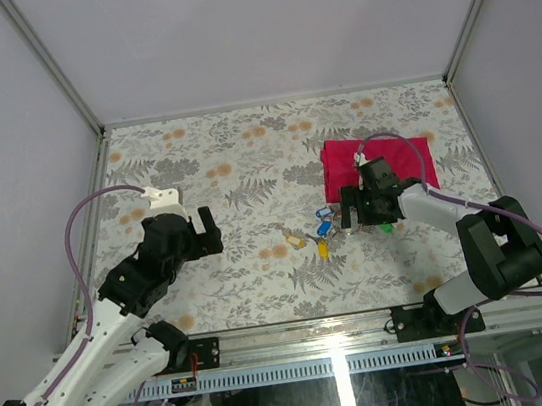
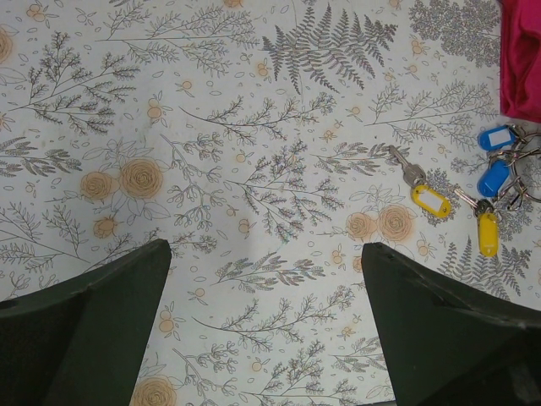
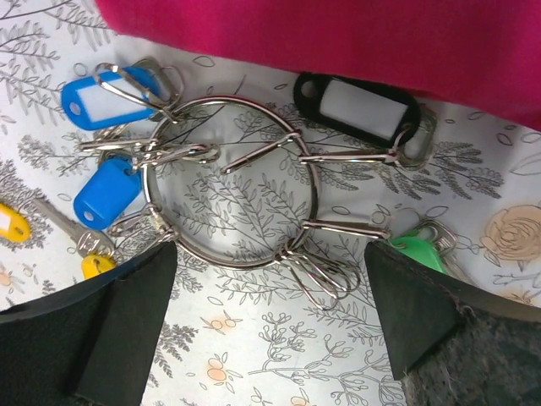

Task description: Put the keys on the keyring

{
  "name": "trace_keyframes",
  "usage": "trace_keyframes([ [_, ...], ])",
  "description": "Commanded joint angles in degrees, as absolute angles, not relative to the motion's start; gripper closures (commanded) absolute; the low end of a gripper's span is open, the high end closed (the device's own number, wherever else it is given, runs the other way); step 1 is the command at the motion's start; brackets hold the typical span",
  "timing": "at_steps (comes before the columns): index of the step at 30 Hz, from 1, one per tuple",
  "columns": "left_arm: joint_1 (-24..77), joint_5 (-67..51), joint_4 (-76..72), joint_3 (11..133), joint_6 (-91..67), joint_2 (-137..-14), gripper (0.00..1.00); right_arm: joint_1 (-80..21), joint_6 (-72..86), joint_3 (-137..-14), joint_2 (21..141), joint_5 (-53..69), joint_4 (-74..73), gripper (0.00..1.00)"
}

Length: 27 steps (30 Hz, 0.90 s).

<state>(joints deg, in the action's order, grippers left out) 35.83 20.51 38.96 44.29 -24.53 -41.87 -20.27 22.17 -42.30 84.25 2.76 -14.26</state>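
Keyring (image 3: 226, 99) and keys (image 1: 323, 226) lie together right of centre on the table cover (image 1: 205, 162), a pale sheet printed with grey ferns and orange roses, just in front of the red cloth (image 1: 391, 156). The left gripper (image 1: 210, 232) hangs over bare cover well to the left of the cluster, its jaws spread wide with nothing between them. The right gripper (image 3: 270, 338) hangs directly above the ring, its jaws equally wide and empty. In its wrist view a dark finger (image 3: 110, 338) shows at each lower corner, with the ring's lower arc between them. The ring is a thin silver wire circle lying flat and carrying several silver snap clips (image 3: 317, 271). Two blue tags (image 3: 108, 193) sit at its left side, joined to clips there. A black tag (image 3: 359, 106) lies at the upper right against the cloth's edge, hooked to a long clip that reaches the ring. A green tag (image 3: 414, 252) lies at the lower right, partly hidden by a finger. Two yellow tags (image 2: 431, 200) lie left of the ring; the farther one, with a bare silver blade, is clearly apart, and whether the nearer one is linked I cannot tell
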Motion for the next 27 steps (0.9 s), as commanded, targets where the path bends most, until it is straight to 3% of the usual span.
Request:
trace_keyframes([
  [1,35.5,20.5,36.2,44.4,-24.1,-41.8,0.00,-20.0,19.5,-43.5,86.2,9.6,-14.8,0.01],
  [21,35.5,19.6,36.1,44.4,-23.9,-42.4,0.00,-25.8,24.0,-41.9,81.9,18.8,-19.5,0.01],
  [27,35.6,19.6,36.1,44.2,-24.1,-41.9,0.00,-28.8,25.9,-42.6,80.2,12.3,-20.8,0.01],
])
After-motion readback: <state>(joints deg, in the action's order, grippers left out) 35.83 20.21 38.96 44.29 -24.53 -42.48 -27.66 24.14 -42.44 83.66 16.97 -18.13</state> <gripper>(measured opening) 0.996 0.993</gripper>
